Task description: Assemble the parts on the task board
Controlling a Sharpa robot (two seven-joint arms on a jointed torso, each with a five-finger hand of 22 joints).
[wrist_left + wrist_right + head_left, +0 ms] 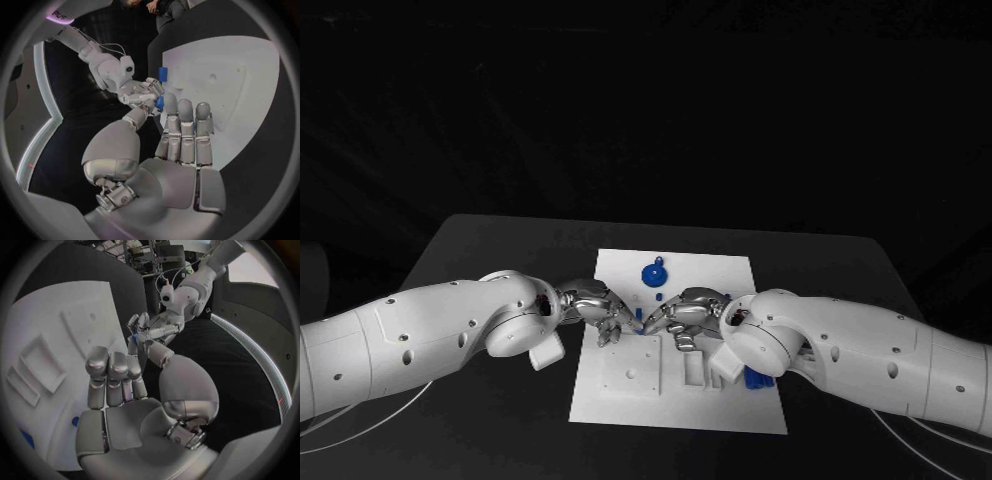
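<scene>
Hands meet over the middle of the white board [678, 400], which lies on the black table [488, 250]. The left hand [593, 308] comes in from the left and the right hand [682, 318] from the right, and their fingertips are very close together. A small blue part [639, 313] sits between them. In the left wrist view, the right hand [142, 93] pinches this blue part [159, 103] with its fingertips, and the left hand [172, 150] reaches to it with its fingers side by side. I cannot tell if the left hand grips the part too. A round blue part [653, 273] lies on the far side of the board. Another blue part [757, 381] lies at the right edge of the board, just by the right arm.
</scene>
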